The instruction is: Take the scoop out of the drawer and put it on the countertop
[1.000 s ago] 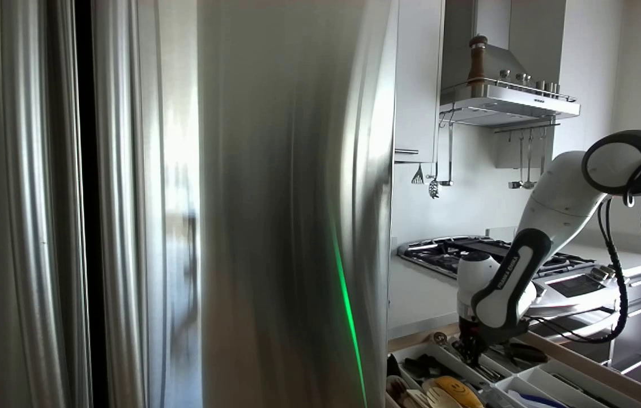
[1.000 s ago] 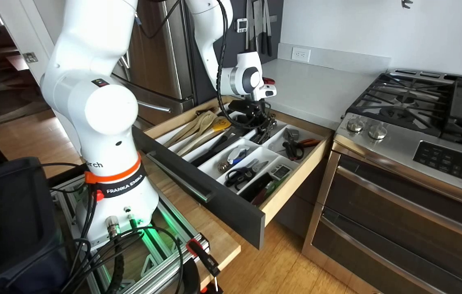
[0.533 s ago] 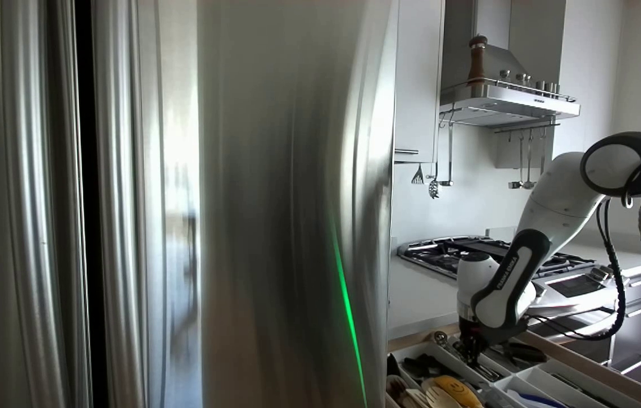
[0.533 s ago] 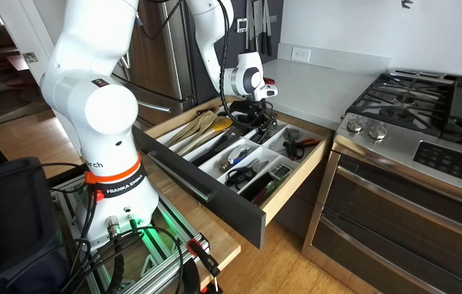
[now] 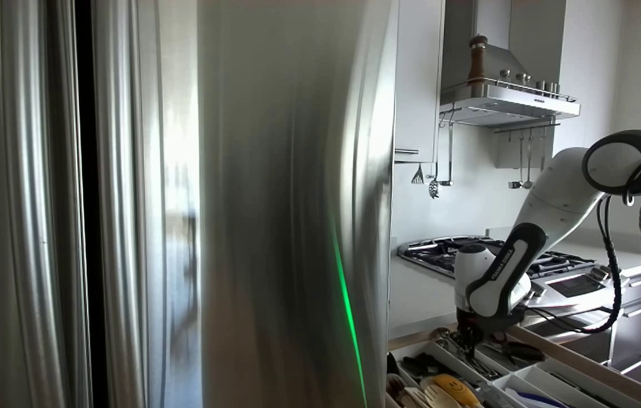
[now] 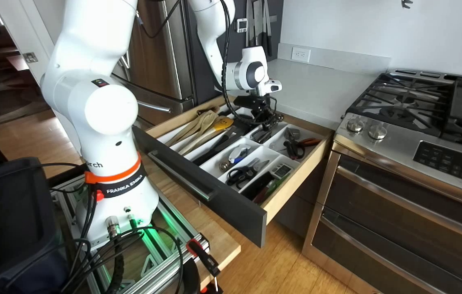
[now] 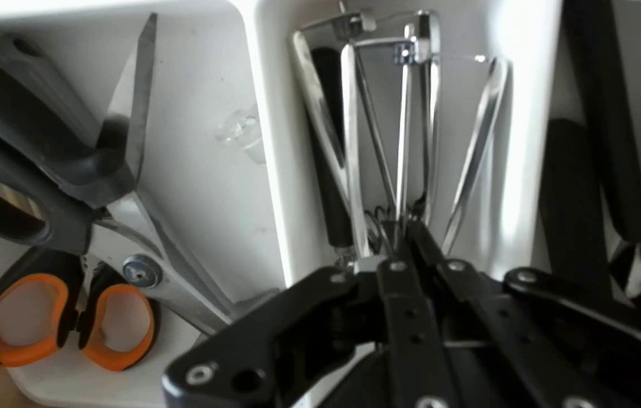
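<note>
Gripper (image 7: 405, 229) seemingly clamped on metal scoop (image 7: 404, 130), near the countertop (image 6: 316, 83) edge.
Likely light, stiff and slick; best pinched at mid-handle.

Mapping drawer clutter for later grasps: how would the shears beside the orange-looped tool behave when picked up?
The shears look stiff, with broad metal blades. They may swing about the round pivot if gripped by one handle. Lifting might nudge the orange-looped tool, close to their handles.

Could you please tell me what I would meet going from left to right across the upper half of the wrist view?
Black-handled tool, small clear object, white divider, metal utensils, another white divider, black utensils.
</note>
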